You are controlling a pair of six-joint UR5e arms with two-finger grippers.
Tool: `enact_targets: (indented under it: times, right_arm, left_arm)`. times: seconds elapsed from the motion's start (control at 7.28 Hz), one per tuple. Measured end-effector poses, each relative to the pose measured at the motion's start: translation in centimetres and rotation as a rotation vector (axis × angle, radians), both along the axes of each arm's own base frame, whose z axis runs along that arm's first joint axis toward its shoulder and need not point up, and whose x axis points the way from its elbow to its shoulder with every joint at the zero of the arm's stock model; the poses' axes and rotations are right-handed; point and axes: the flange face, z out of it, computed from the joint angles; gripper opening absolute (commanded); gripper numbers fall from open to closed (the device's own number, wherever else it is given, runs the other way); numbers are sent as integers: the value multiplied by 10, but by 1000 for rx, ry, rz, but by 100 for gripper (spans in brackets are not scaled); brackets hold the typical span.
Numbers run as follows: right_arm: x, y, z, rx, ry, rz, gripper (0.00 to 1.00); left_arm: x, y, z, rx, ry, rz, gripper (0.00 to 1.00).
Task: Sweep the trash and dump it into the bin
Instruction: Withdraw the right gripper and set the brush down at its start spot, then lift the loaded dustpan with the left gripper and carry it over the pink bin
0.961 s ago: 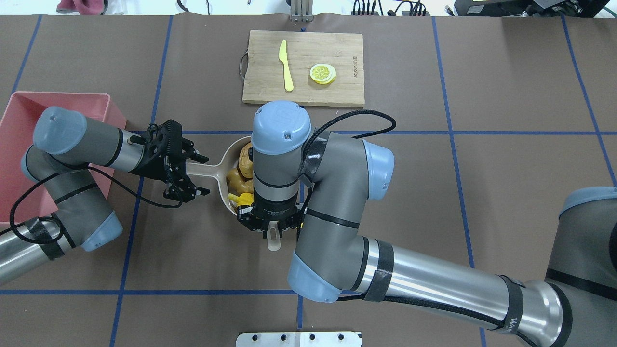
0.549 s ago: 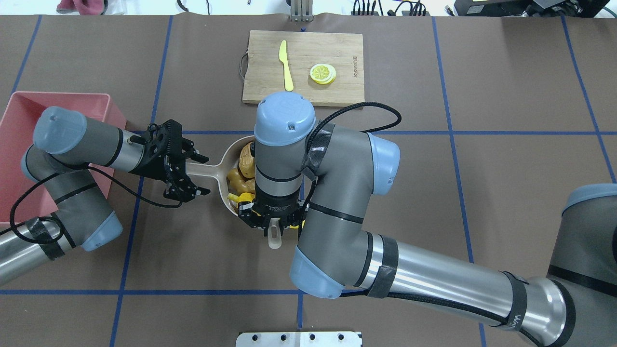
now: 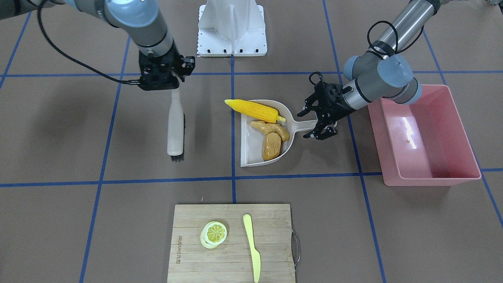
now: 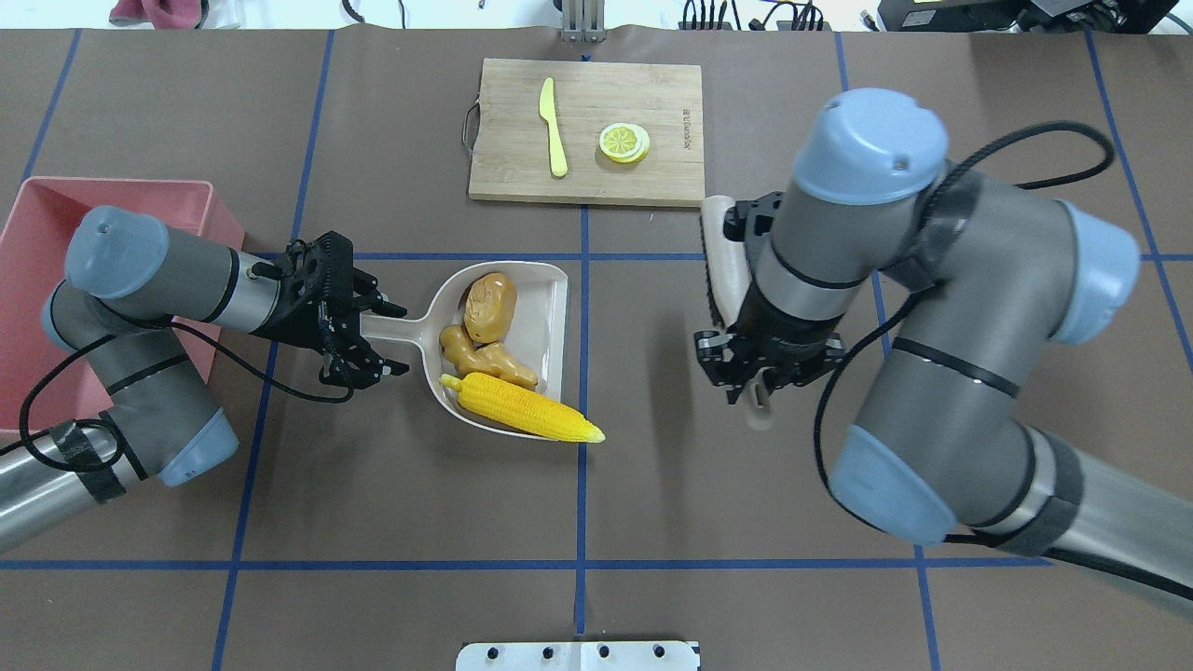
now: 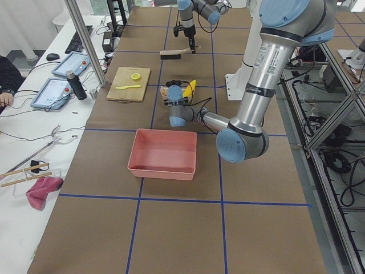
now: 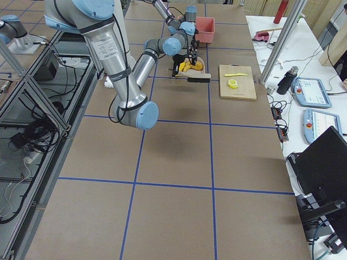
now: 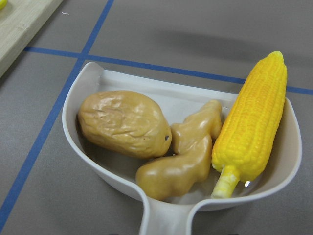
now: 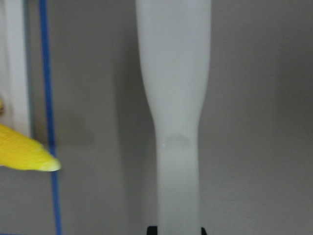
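Nearest the robot, the corn cob (image 4: 522, 408) lies along the dustpan's (image 4: 556, 317) near side, its tip poking past the open lip. The ginger root (image 4: 485, 354) and then the potato (image 4: 489, 308) lie behind it, all touching in the pan. Level with them, the left tool (image 4: 390, 337) has its fingers apart, straddling the pan's handle. The pink bin (image 4: 28, 252) stands leftward on the desk. The right tool (image 3: 169, 84) is clamped on the brush (image 3: 175, 125). Farthest off, a cutting board (image 4: 652, 93) carries a knife (image 4: 555, 126) and a lemon slice (image 4: 624, 143).
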Motion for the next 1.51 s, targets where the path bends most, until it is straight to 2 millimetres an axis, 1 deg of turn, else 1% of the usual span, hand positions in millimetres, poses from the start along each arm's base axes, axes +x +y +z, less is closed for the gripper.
enact_targets:
  times: [0.27, 0.41, 0.55, 0.69, 0.82, 0.96, 1.1, 1.24, 1.51]
  right_arm:
    - [62, 13, 78, -2, 48, 23, 0]
    - [91, 16, 118, -4, 58, 44, 0]
    - [122, 23, 158, -6, 60, 71, 0]
    - [153, 33, 195, -10, 60, 100, 0]
    - [183, 47, 230, -10, 59, 122, 0]
    - [206, 61, 266, -1, 52, 128, 0]
    - [221, 67, 298, 6, 29, 129, 0]
    - [229, 71, 324, 7, -3, 123, 0]
    - [243, 76, 366, 9, -26, 88, 0]
  left_arm:
    - [0, 0, 0, 1, 0, 0, 33]
    - [0, 0, 0, 2, 0, 0, 25]
    - [0, 0, 0, 2, 0, 0, 23]
    - [0, 0, 0, 2, 0, 0, 16]
    - [0, 0, 0, 2, 1, 1, 0]
    - [-1, 1, -1, 2, 2, 1, 0]
    - [-1, 1, -2, 3, 4, 0, 0]
    - [-3, 1, -4, 7, 8, -5, 0]
    - [-11, 1, -15, 26, 21, -46, 0]
